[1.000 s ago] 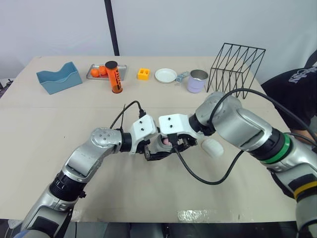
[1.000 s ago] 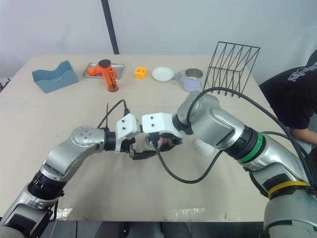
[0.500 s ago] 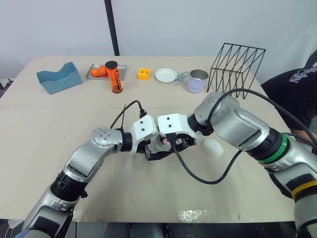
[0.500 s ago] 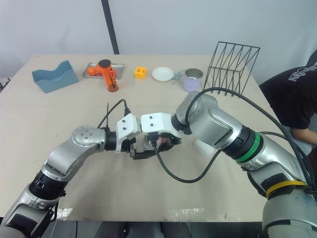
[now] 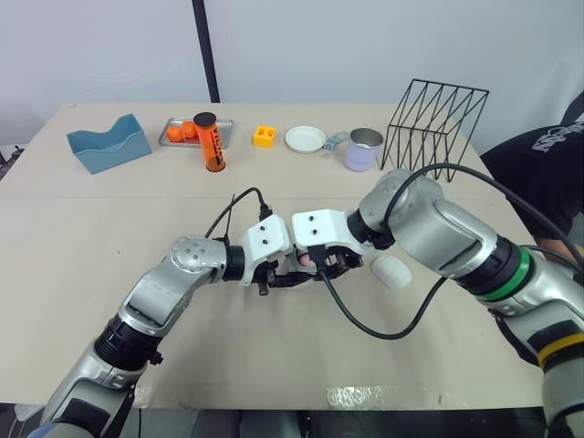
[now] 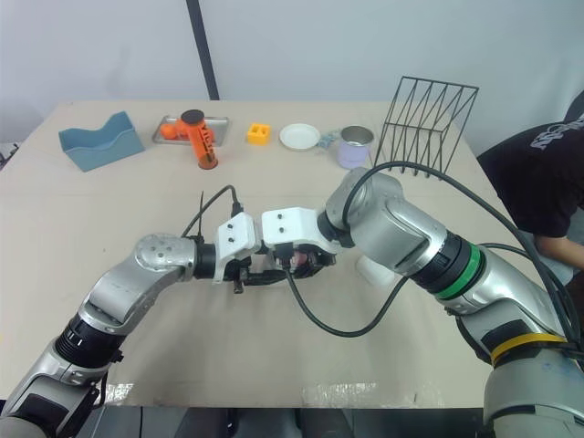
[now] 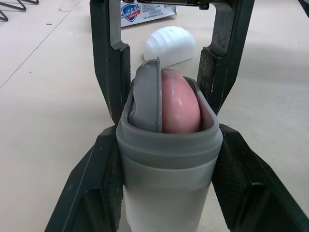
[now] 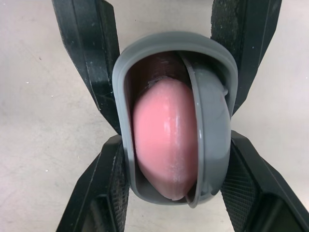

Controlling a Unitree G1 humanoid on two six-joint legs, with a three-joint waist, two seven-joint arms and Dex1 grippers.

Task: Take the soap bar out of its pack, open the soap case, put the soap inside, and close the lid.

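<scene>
The soap case (image 7: 169, 159), white with a grey rim, is held at the table's middle between both grippers. The pink soap bar (image 8: 164, 140) sits inside it beside a tilted grey insert (image 7: 147, 96). My left gripper (image 5: 285, 276) is shut on the case, its fingers (image 7: 91, 193) pressed to the sides. From the opposite side, my right gripper (image 5: 317, 265) also clasps the case, and its fingers (image 8: 104, 193) touch the rim. The white lid (image 5: 392, 271) lies on the table just right of the grippers. The soap pack (image 7: 147, 10) lies beyond the lid.
Along the far edge stand a blue tray (image 5: 108, 143), a metal tray with oranges (image 5: 182, 130), an orange tube (image 5: 210, 141), a yellow block (image 5: 265, 136), a white plate (image 5: 305, 139), a mug (image 5: 364, 149) and a wire rack (image 5: 438, 119). A person (image 5: 547, 155) sits at the right.
The left gripper has closed onto the case. The right gripper and lid hold their places.
</scene>
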